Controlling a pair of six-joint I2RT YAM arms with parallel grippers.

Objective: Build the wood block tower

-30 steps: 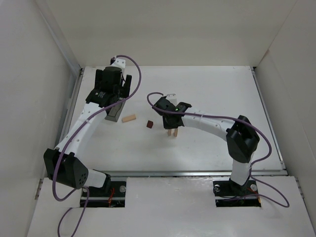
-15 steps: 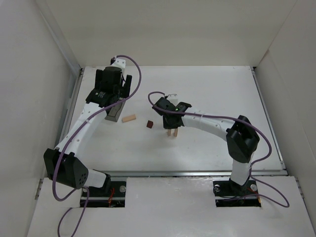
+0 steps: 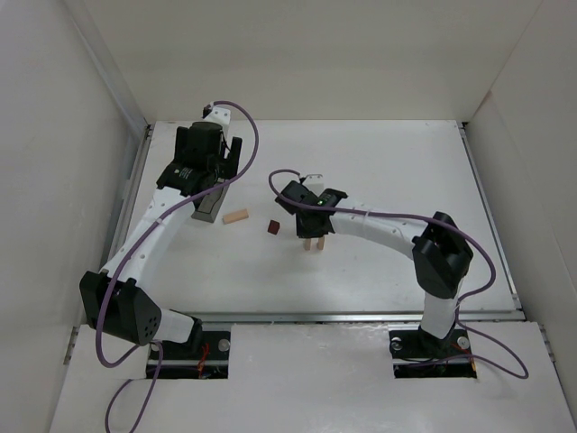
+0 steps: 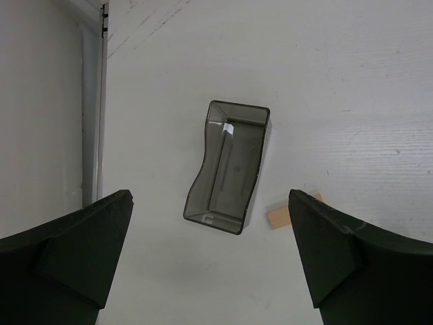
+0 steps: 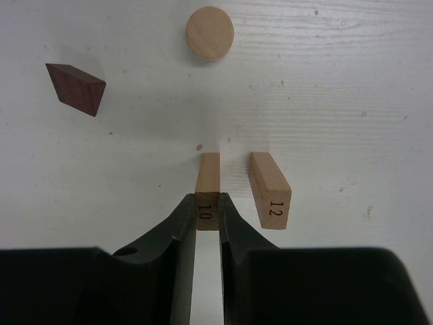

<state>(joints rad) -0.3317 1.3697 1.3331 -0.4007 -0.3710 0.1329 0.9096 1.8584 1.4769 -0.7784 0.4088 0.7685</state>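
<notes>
- Your right claw (image 5: 207, 211) is clamped on the pale block marked 10 (image 5: 208, 172), lower centre.
- Just right, apart: block 12 (image 5: 269, 189).
- Upper left: dark cube (image 5: 76, 88).
- Your left claw (image 4: 210, 203) gapes over the grey tray (image 4: 226, 166).

A robotics lab cell: white panels (image 3: 306, 63) box in a white worktop (image 3: 388, 171), with cabled left arm (image 3: 144, 236) and right arm (image 3: 383, 227) bolted at 6 o'clock.
</notes>
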